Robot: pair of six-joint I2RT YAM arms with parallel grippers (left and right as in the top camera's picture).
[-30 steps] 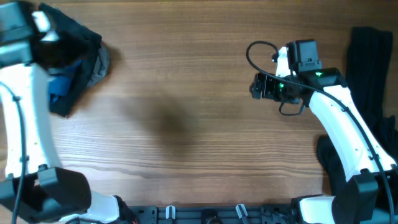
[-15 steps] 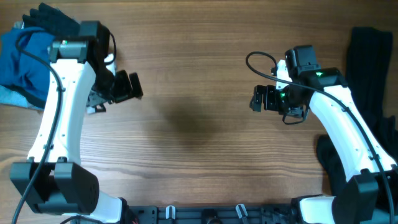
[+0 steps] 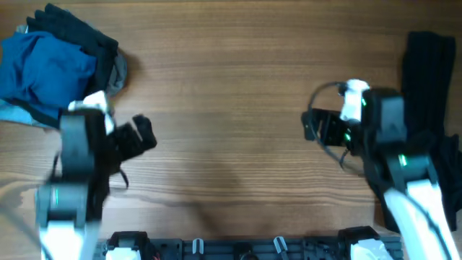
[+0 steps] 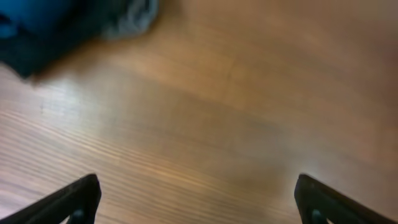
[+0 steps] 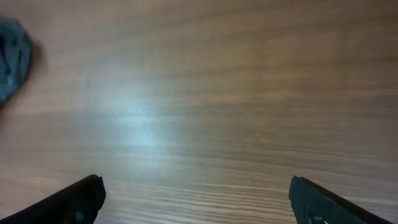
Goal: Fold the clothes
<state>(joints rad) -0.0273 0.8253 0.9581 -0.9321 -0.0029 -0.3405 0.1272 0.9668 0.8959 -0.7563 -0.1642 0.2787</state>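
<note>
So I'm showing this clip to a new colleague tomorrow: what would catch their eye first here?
The crumpled blue and dark clothes pile in the top-left corner of the overhead view stands out against the wooden table. More black clothes lie along the right edge. Between them, the left hand and right hand hang open and empty above the wood.

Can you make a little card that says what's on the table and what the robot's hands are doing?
Table: brown wood
Left side, far from robot: pile of clothes, blue, black and grey, not folded
Right edge: dark clothes
Left gripper: open, holding nothing
Right gripper: open, holding nothing
</note>
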